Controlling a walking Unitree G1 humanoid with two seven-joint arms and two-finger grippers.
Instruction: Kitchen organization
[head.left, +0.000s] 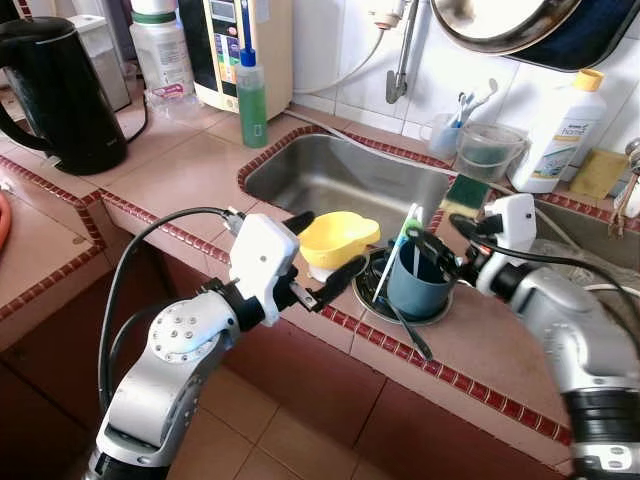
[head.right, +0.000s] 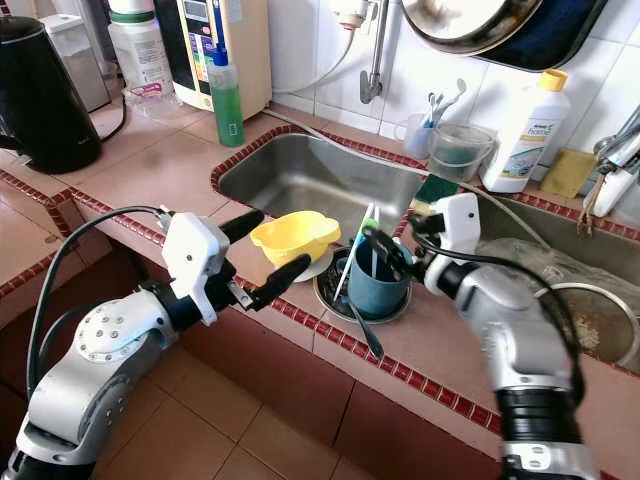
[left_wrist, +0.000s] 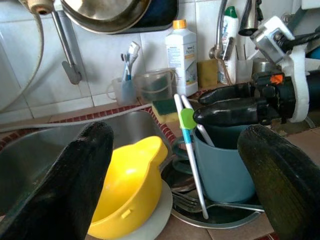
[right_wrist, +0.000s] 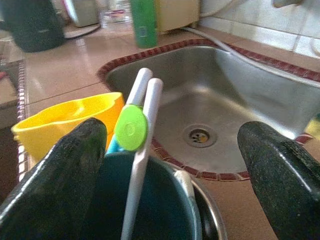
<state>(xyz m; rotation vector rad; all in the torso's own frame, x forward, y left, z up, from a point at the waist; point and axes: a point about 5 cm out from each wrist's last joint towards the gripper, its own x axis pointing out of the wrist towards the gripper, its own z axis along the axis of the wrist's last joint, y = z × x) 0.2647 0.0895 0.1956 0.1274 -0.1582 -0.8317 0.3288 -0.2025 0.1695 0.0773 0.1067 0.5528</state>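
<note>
Left end effector gapes beside one yellow bowl; right end effector spread over one blue cup.

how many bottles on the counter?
4: a green bottle left of the sink, a white jar-like bottle behind it, a yellow-capped white bottle right of the tap, a green-capped white bottle further right. Others may be hidden.

blue cup | upright on metal plate | white chopsticks inside, leaning toward 11 o'clock | yellow bowl at its 9 o'clock
</note>
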